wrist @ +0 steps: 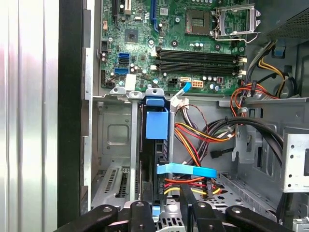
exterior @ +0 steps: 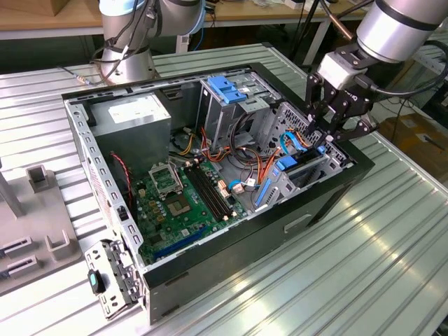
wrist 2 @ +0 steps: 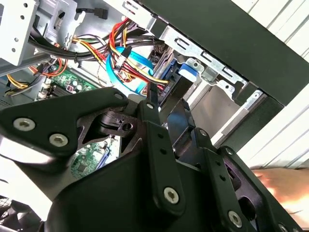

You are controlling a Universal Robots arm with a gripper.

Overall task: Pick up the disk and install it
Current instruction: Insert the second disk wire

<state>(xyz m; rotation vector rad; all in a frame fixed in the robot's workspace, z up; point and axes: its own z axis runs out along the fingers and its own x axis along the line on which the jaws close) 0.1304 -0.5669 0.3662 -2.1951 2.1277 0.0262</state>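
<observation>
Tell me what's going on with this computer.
The robot arm's hand hangs over the drive bay at the exterior view's right end of the open computer case. The disk, with its blue rails, appears to sit tilted in that bay, just under the hand. Whether the hand is gripping it cannot be told.

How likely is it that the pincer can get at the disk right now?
Likely yes: the pincer hangs just above the disk, edge-up in its bay by the case wall. A blue cable runs close beside but doesn't seem to cover it.
</observation>
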